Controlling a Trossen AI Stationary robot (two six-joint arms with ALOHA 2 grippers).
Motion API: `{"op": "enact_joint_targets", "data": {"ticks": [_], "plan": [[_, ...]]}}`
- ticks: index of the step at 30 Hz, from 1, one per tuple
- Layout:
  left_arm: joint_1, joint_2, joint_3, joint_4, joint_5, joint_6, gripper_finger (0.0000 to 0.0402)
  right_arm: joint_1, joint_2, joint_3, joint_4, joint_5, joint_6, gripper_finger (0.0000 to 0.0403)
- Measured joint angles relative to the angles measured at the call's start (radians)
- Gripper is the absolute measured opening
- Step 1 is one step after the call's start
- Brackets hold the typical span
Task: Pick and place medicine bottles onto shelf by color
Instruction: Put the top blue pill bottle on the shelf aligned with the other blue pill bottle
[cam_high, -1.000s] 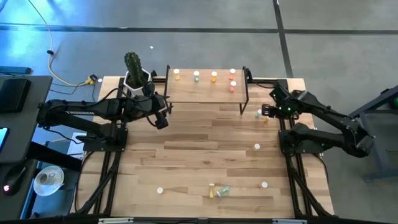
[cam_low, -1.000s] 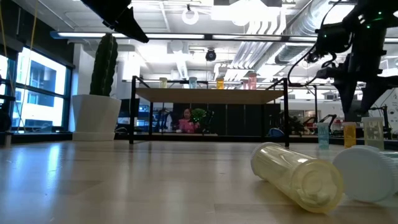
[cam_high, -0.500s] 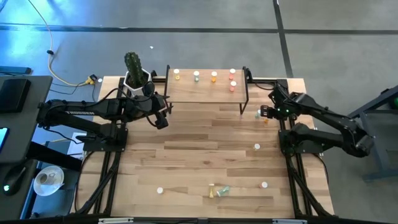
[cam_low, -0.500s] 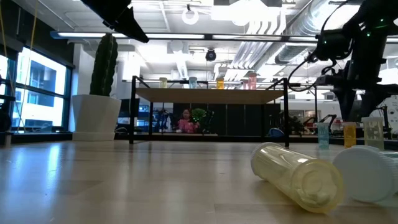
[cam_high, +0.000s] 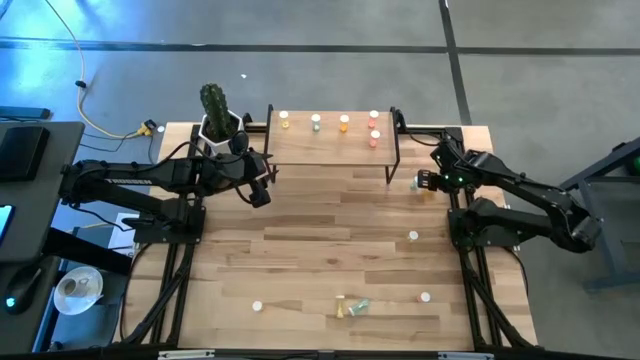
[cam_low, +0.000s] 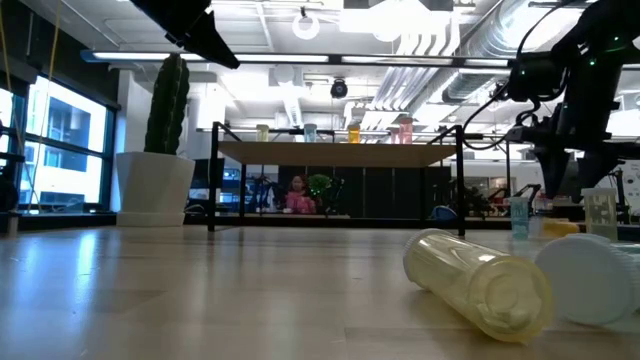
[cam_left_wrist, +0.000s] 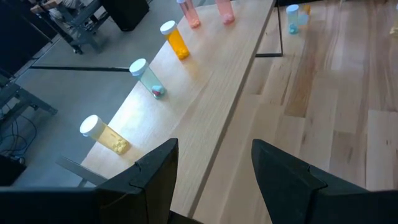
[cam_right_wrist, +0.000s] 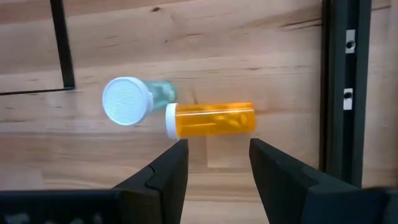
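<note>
The wood-plank tabletop (cam_high: 330, 250) carries the low light-wood shelf on thin black legs (cam_high: 330, 145) along its far edge; five white-capped medicine bottles (cam_high: 344, 122) stand on it, more lie scattered on the table. The left gripper (cam_left_wrist: 214, 180) hovers by the shelf's left end, fingers apart, holding nothing. The right gripper (cam_right_wrist: 217, 168), open and empty, hangs above an orange bottle (cam_right_wrist: 211, 119) lying beside a green-bodied bottle (cam_right_wrist: 130, 99).

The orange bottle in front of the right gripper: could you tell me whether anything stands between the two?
Nothing visible does. The right gripper is open, with the orange bottle straight ahead of its fingers, lying on its side on the table. A green bottle stands close beside its cap, off to the side.
</note>
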Motion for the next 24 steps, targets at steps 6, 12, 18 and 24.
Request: {"op": "enact_joint_targets", "data": {"ticks": [6,12,18,24], "plan": [[0.0,0.0,0.0,0.0,0.0,0.0,0.0193,0.0,0.0,0.0,0.012,-0.001,-0.101,0.0162],[0.0,0.0,0.0,0.0,0.0,0.0,0.0193,0.0,0.0,0.0,0.041,-0.017,-0.27,0.0162],[0.0,0.0,0.0,0.0,0.0,-0.005,0.0193,0.0,0.0,0.002,0.064,-0.071,-0.376,0.0162],[0.0,0.0,0.0,0.0,0.0,-0.024,0.0193,0.0,0.0,0.002,0.066,-0.014,-0.31,0.0162]]}}
